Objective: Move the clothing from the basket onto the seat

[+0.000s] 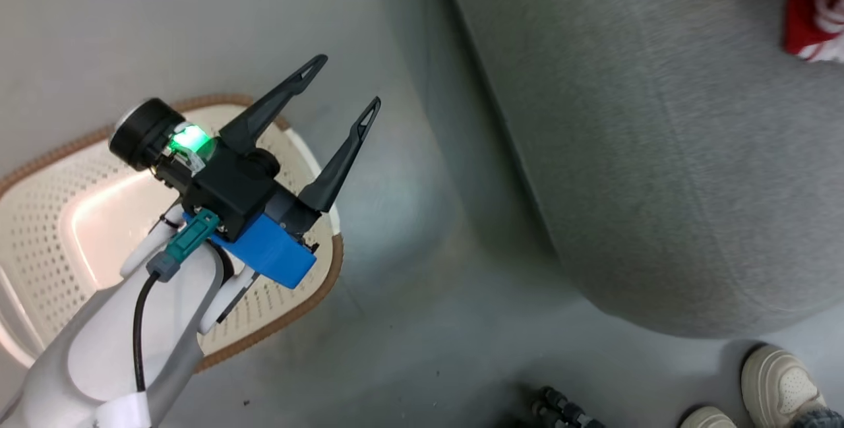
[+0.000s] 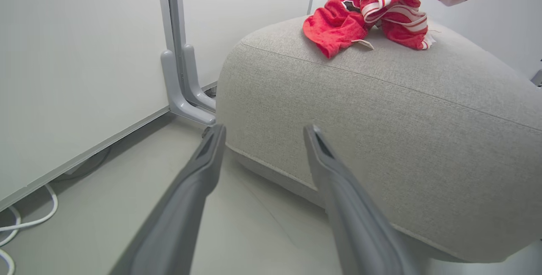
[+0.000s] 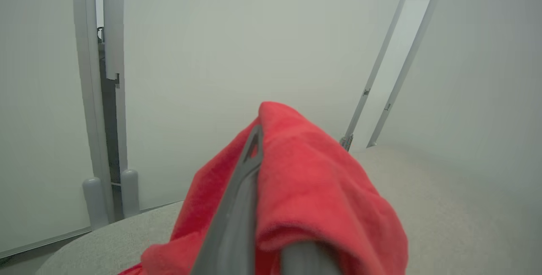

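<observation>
Red clothing (image 2: 338, 25) lies heaped on the seat (image 2: 381, 118), perhaps two garments.

I record the clothing (image 2: 372, 12) as red with white stripes. The seat (image 2: 381, 118) is plain grey; the basket (image 1: 33, 237) cream, dot-perforated, brown-rimmed. My left gripper (image 1: 348, 80) is black.

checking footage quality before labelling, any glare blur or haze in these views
Head view: glare washes out the basket bottom, and the seat looks softly blurred. Left wrist view: evenly lit and sharp on the seat. Right wrist view: hazy and pale, the clothing soft up close.
</observation>
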Controlling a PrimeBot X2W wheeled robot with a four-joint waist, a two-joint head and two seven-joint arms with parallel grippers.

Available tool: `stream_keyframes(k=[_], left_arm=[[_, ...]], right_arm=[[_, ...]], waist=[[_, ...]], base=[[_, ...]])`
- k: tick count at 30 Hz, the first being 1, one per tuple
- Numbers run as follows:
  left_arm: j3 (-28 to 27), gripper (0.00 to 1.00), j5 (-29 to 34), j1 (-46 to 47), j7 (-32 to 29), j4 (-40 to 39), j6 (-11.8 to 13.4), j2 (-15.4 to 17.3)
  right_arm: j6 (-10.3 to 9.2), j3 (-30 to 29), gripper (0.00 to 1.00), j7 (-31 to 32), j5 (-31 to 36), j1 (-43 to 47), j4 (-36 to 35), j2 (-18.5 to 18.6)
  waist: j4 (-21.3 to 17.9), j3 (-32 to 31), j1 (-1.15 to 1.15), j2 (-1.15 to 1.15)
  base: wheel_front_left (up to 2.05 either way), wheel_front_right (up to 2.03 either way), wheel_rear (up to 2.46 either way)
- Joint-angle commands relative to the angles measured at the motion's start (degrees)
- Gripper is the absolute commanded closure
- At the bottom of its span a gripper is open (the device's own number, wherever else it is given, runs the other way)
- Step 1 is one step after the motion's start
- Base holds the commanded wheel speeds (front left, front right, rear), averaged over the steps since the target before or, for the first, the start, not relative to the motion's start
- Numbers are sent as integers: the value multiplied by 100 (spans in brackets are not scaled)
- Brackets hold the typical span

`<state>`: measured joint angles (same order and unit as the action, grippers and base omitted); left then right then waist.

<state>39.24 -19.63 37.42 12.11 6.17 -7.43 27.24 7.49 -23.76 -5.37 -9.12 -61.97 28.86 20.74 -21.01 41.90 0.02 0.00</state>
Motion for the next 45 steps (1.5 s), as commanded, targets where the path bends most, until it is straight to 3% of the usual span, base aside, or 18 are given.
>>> stream_keyframes(k=[1,6,14,15,16,17,18,25,33,45], left_arm=[[-37,0,51,149,31,-75,8,30],[-82,0,73,183,133,-118,61,38],[-30,0,-15,94,244,95,49,-126],[-28,0,-29,90,261,130,46,-140],[-28,0,-29,90,261,130,46,-140],[-29,0,-44,82,268,163,43,-163],[-36,0,-58,56,283,204,41,-196],[-147,0,-262,-294,311,514,11,-699],[-691,0,-440,-1317,313,767,-16,-1274],[-1507,0,-484,-2592,309,946,-20,-1711]], right_arm=[[1,-68,100,-89,-5,12,98,-47],[1,-323,100,-359,-7,134,803,-269],[1,-208,100,-628,347,124,1530,-254],[1,-203,78,-652,369,125,1590,-253],[1,-203,78,-652,369,125,1590,-253],[1,-180,49,-679,398,141,1632,-242],[1,-134,0,-709,422,191,1669,-240],[1,233,0,-860,543,800,1701,-272],[1,777,0,-829,620,1905,1246,-478],[1,1407,0,-335,636,3946,-563,-875]], waist=[[416,632,-2,0],[507,748,-2,0],[569,538,-2,0],[578,481,-2,0],[578,481,-2,0],[591,418,-2,0],[602,330,-2,0],[805,-601,-2,0],[1042,-2047,-2,0],[1681,-3465,-2,0]], base=[[0,0,0],[0,0,0],[0,0,0],[0,0,0],[0,0,0],[0,0,0],[0,0,0],[0,0,0],[0,0,0],[0,0,0]])
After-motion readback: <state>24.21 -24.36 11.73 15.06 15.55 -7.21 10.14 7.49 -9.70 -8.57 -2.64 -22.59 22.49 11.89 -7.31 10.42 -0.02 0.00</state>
